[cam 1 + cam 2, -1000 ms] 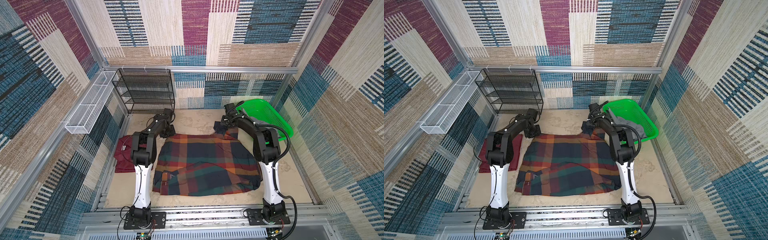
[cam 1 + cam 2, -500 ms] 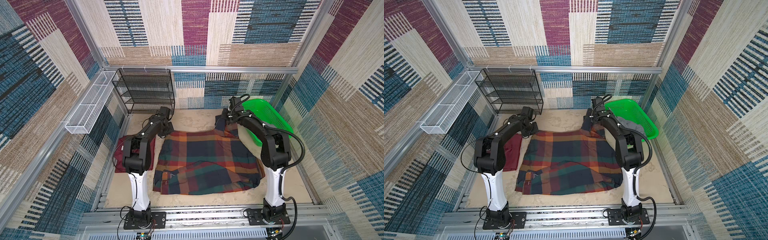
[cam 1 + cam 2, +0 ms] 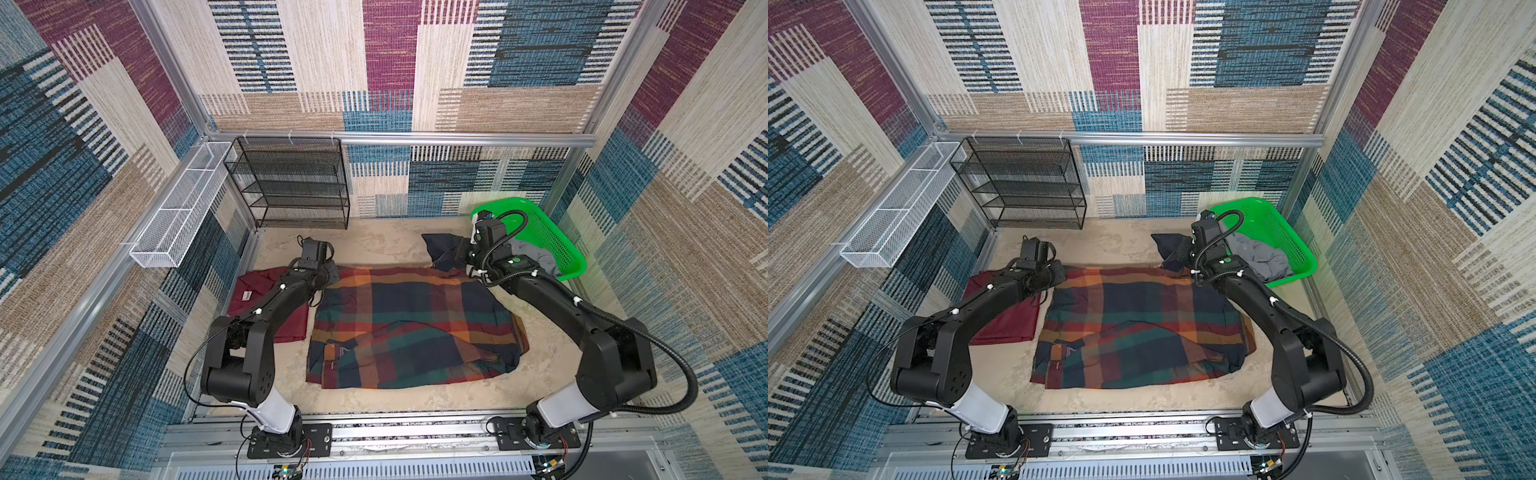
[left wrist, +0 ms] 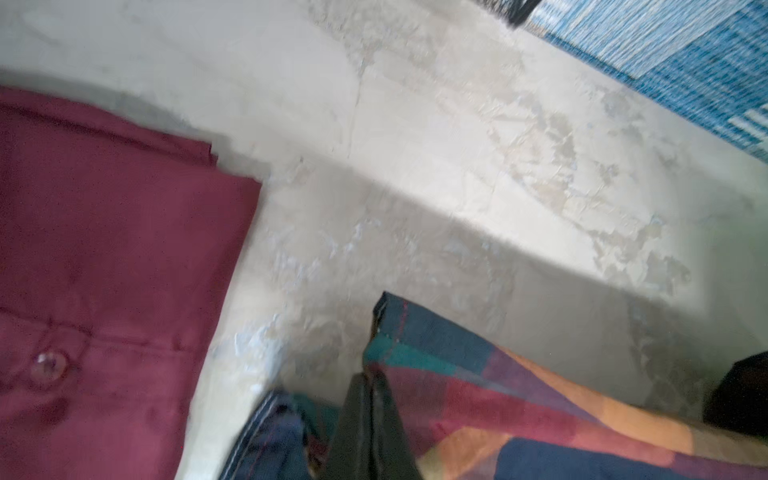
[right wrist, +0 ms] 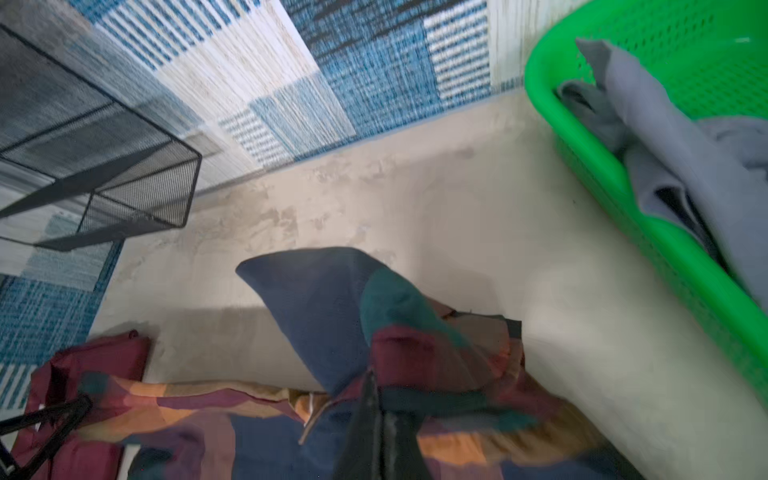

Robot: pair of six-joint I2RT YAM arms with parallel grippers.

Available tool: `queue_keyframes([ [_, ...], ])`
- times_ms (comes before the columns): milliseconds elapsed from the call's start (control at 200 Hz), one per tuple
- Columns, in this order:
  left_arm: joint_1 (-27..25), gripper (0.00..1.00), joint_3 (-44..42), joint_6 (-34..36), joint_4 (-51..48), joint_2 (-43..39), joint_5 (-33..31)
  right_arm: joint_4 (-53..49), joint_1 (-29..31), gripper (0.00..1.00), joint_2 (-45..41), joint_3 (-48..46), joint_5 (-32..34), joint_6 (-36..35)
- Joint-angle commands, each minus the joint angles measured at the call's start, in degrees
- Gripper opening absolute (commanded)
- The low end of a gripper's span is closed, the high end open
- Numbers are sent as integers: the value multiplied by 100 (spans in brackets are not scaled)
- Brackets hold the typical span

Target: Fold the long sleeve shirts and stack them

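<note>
The plaid shirt lies spread on the beige table, its near part folded over. My left gripper is shut on the shirt's far left corner. My right gripper is shut on the far right corner, where a navy flap sticks up. The folded maroon shirt lies left of the plaid one, partly under my left arm. The grey shirt is bunched in the green basket.
A green basket stands at the back right, just behind my right gripper. A black mesh rack stands at the back left. A white wire basket hangs on the left wall. A metal rail carries both arm bases.
Both grippers have shut on the plaid shirt's far corners. Both grippers have moved up, and the far right corner now stands raised off the table.
</note>
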Motion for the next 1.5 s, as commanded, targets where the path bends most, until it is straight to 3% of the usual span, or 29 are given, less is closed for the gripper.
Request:
queue_keyframes([
  [0,2,0,-731,-383,987,-394,-68,353,73,0,-588,-530,197,102],
  [235,-7,0,-2220,-671,1932,-1332,-79,-167,354,0,-1719,-1468,316,144],
  [536,-81,0,-3069,-764,1899,-2082,118,-907,871,0,-2718,-2389,922,621],
  [891,-371,0,-4227,-977,1514,-3331,42,-1390,1325,0,-3070,-3105,1143,1293],
  [1152,-516,24,-4210,-1084,453,-4381,-145,-1307,1851,0,-2911,-3670,866,1803],
  [1302,-516,48,-3715,-1020,-329,-4911,-365,-1477,1949,32,-2988,-3580,1062,1863],
  [1382,-516,52,-3332,-1034,-676,-4941,-281,-1617,1950,53,-3123,-3315,1211,1749],
  [1492,-516,57,-2758,-1079,-1192,-4789,-200,-1876,1943,69,-3120,-2775,1526,1479],
])
